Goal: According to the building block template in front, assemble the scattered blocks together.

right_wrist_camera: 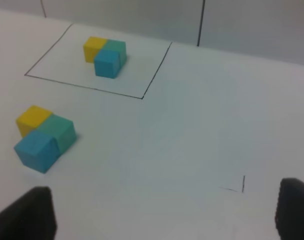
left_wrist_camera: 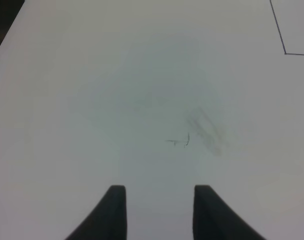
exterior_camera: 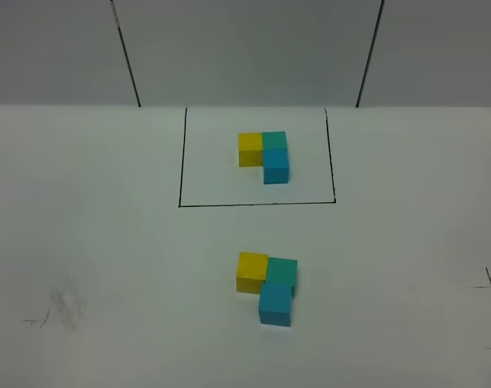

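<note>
White table top fills my screens, with grey wall panels behind. My three scattered blocks sit together near the middle: the yellow block (exterior_camera: 251, 272) touches the teal-green block (exterior_camera: 283, 272), and the sky-blue block (exterior_camera: 275, 304) sits in front of the green one, turned a little. It looks like the building block template (exterior_camera: 265, 155) inside its black frame (exterior_camera: 181, 162) farther back, so I think the job is nearly done. My left gripper (left_wrist_camera: 159, 212) is open and holds nothing. My right gripper (right_wrist_camera: 162, 215) is wide open and empty, well off to the right of the blocks.
</note>
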